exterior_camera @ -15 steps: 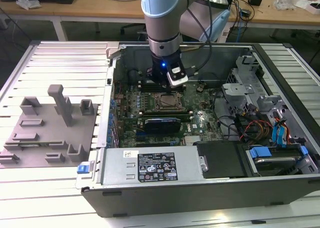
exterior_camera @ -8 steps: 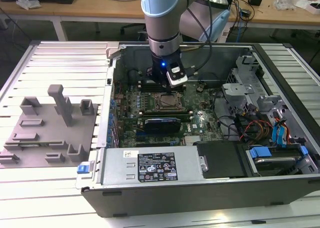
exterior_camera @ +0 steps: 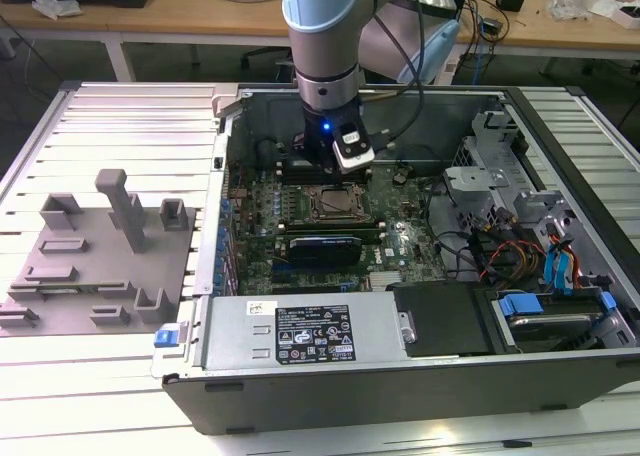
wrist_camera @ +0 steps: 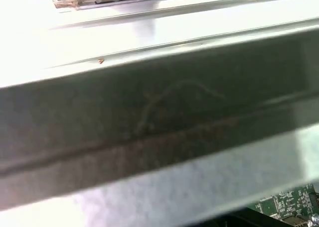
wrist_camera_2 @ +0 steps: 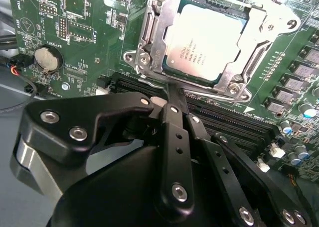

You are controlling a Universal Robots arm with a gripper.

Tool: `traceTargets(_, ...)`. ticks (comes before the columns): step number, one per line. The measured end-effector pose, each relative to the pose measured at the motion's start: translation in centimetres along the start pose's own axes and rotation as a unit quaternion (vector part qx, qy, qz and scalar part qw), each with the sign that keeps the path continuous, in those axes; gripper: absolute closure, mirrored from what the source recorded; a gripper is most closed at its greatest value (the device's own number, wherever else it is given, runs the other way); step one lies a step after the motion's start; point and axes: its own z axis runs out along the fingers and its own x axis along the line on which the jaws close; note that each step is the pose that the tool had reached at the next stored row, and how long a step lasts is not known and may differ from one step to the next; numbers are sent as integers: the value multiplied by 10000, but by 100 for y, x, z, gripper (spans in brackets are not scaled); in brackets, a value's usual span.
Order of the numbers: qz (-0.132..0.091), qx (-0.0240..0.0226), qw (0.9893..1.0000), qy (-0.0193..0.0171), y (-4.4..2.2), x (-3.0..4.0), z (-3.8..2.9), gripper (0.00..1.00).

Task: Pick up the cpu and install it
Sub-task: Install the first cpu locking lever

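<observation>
**CPU seated in motherboard socket, end effector just beside it**

In the second wrist view the cpu [wrist_camera_2: 204,40], silvery square, lies flat inside the metal socket frame [wrist_camera_2: 149,33] on the green motherboard [wrist_camera_2: 79,23]; the black end effector [wrist_camera_2: 172,95] has its fingers pressed together, holding nothing, tip at the frame's edge; in the exterior view the arm [exterior_camera: 322,36] reaches into the open computer case [exterior_camera: 400,386] on the slatted worktop [exterior_camera: 130,111].
</observation>
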Motion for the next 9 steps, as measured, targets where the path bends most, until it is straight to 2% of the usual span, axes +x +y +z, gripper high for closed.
traceTargets(6, -1, 0, 10000, -2, 10, 3, 5, 89)
traceTargets(9, -4, 1, 10000, -28, 9, 5, 15, 89)
